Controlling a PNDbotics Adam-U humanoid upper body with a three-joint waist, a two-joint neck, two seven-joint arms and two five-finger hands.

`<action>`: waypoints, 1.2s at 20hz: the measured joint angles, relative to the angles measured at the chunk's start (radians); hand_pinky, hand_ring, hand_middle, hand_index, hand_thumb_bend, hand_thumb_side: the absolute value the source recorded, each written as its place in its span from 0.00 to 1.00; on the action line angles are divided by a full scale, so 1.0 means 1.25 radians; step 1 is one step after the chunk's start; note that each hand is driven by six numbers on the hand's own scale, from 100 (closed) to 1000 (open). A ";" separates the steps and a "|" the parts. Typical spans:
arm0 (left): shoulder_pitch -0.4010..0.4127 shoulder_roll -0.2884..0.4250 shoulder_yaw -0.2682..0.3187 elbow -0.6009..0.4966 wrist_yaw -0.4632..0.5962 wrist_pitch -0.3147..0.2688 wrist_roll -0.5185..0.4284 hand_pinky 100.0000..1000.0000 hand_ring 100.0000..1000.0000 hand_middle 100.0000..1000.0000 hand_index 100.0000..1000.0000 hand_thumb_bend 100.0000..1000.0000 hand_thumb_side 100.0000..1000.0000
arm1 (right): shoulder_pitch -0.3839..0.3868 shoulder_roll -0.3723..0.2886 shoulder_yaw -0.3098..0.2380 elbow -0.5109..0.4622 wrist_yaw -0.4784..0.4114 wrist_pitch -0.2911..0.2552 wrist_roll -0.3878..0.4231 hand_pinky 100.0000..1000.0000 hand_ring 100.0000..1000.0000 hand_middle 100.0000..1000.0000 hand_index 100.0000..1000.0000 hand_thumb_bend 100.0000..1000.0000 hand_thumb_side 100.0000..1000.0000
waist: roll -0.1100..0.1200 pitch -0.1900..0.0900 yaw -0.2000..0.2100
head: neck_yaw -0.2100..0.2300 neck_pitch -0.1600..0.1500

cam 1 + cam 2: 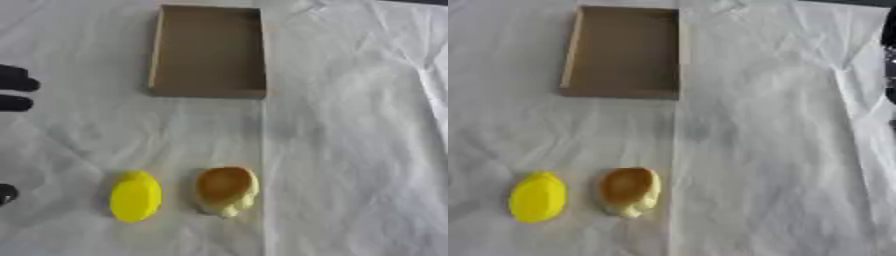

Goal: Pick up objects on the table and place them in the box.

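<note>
A bright yellow oval object (136, 196) lies on the white cloth near the front left. Just to its right lies a rounded brown-and-pale-yellow object (227, 190), with a small gap between the two. Farther back stands an open shallow cardboard box (208, 91) with nothing visible inside. My left hand (15, 93) shows only as black fingertips at the left edge, spread apart with a lower tip near the yellow object's height, holding nothing. A dark sliver of my right hand (891, 55) shows at the right edge, well away from both objects.
A wrinkled white cloth (350, 150) covers the whole table, with a fold line running from the box's right side down to the front. The cloth's right half is bare.
</note>
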 measured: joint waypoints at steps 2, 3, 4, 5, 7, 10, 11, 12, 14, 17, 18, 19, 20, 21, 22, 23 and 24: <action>-0.022 -0.002 -0.019 0.000 0.010 0.013 -0.027 0.91 0.98 0.90 0.92 0.34 0.32 | 0.001 0.000 0.001 0.000 0.000 0.001 0.005 0.92 0.85 0.64 0.86 0.00 0.49 | 0.002 -0.003 0.000 | 0.000 0.001; -0.035 -0.006 -0.030 0.000 0.015 0.019 -0.041 0.91 0.98 0.90 0.92 0.34 0.32 | 0.001 0.000 0.003 0.000 0.000 0.002 0.007 0.92 0.85 0.64 0.86 0.00 0.49 | 0.003 -0.004 0.000 | 0.000 0.002; -0.046 -0.011 -0.040 0.000 0.021 0.024 -0.056 0.91 0.99 0.90 0.92 0.34 0.33 | 0.001 0.000 0.005 0.000 0.000 0.003 0.008 0.92 0.85 0.64 0.86 0.00 0.49 | 0.004 -0.004 -0.001 | 0.000 0.004; -0.055 -0.018 -0.050 0.000 0.027 0.031 -0.071 0.91 0.98 0.89 0.91 0.35 0.34 | 0.001 0.000 0.005 0.000 0.000 0.003 0.010 0.92 0.85 0.64 0.86 0.00 0.49 | 0.005 -0.005 -0.001 | 0.000 0.006; -0.073 -0.033 -0.065 0.000 0.032 0.045 -0.097 0.91 0.98 0.89 0.90 0.35 0.35 | 0.002 0.000 0.006 0.000 -0.001 0.004 0.014 0.92 0.85 0.64 0.86 0.00 0.49 | 0.006 -0.007 -0.001 | 0.000 0.007; -0.095 -0.060 -0.086 0.000 0.030 0.066 -0.126 0.91 0.97 0.88 0.89 0.36 0.36 | 0.009 0.000 0.009 0.000 -0.001 0.008 0.019 0.92 0.85 0.64 0.86 0.00 0.49 | 0.011 -0.011 0.001 | -0.003 0.013; -0.099 -0.069 -0.092 0.000 0.026 0.073 -0.133 0.91 0.96 0.86 0.88 0.36 0.36 | 0.009 0.000 0.010 0.000 -0.001 0.010 0.021 0.92 0.85 0.64 0.86 0.00 0.49 | 0.014 -0.012 0.002 | -0.004 0.014; -0.103 -0.079 -0.098 0.000 0.021 0.078 -0.138 0.90 0.96 0.86 0.87 0.36 0.36 | 0.009 0.000 0.010 0.000 -0.001 0.011 0.022 0.92 0.85 0.64 0.86 0.00 0.49 | 0.015 -0.013 0.003 | -0.005 0.014; -0.109 -0.095 -0.108 0.000 0.012 0.088 -0.147 0.90 0.96 0.86 0.86 0.35 0.37 | 0.011 0.000 0.010 0.000 -0.002 0.014 0.025 0.92 0.85 0.64 0.86 0.00 0.49 | 0.017 -0.014 0.004 | -0.008 0.018; -0.113 -0.121 -0.123 0.000 0.006 0.104 -0.162 0.90 0.97 0.86 0.84 0.35 0.39 | 0.015 0.000 0.010 0.000 -0.004 0.017 0.028 0.92 0.85 0.63 0.86 0.00 0.49 | 0.019 -0.017 0.005 | -0.015 0.021; -0.113 -0.130 -0.129 0.000 0.006 0.112 -0.170 0.90 0.97 0.86 0.84 0.35 0.39 | 0.015 0.000 0.010 0.000 -0.004 0.018 0.029 0.92 0.85 0.63 0.86 0.00 0.49 | 0.019 -0.019 0.005 | -0.017 0.021; -0.114 -0.137 -0.134 0.000 0.006 0.121 -0.180 0.90 0.97 0.86 0.84 0.35 0.41 | 0.015 0.000 0.010 0.000 -0.004 0.019 0.030 0.92 0.85 0.63 0.87 0.00 0.49 | 0.019 -0.019 0.005 | -0.018 0.022; -0.114 -0.146 -0.138 0.000 0.007 0.130 -0.191 0.90 0.97 0.86 0.84 0.35 0.42 | 0.015 0.000 0.010 0.000 -0.005 0.020 0.032 0.92 0.85 0.63 0.87 0.00 0.49 | 0.019 -0.019 0.005 | -0.018 0.023; -0.114 -0.155 -0.141 0.000 0.008 0.139 -0.202 0.90 0.97 0.86 0.84 0.35 0.42 | 0.015 0.000 0.010 0.000 -0.005 0.021 0.033 0.92 0.85 0.63 0.87 0.00 0.49 | 0.019 -0.020 0.005 | -0.019 0.025; -0.115 -0.163 -0.145 0.000 0.009 0.148 -0.212 0.90 0.97 0.86 0.84 0.35 0.42 | 0.016 0.000 0.010 0.000 -0.005 0.022 0.034 0.92 0.85 0.63 0.87 0.00 0.49 | 0.019 -0.020 0.006 | -0.019 0.026; -0.116 -0.170 -0.147 0.000 0.011 0.155 -0.222 0.90 0.97 0.86 0.84 0.35 0.42 | 0.016 0.000 0.010 0.000 -0.005 0.024 0.035 0.92 0.85 0.63 0.87 0.00 0.49 | 0.019 -0.020 0.006 | -0.019 0.027; -0.117 -0.175 -0.149 0.000 0.012 0.160 -0.230 0.90 0.97 0.86 0.84 0.35 0.42 | 0.016 0.000 0.010 0.000 -0.005 0.024 0.036 0.92 0.85 0.63 0.87 0.00 0.49 | 0.019 -0.020 0.006 | -0.019 0.027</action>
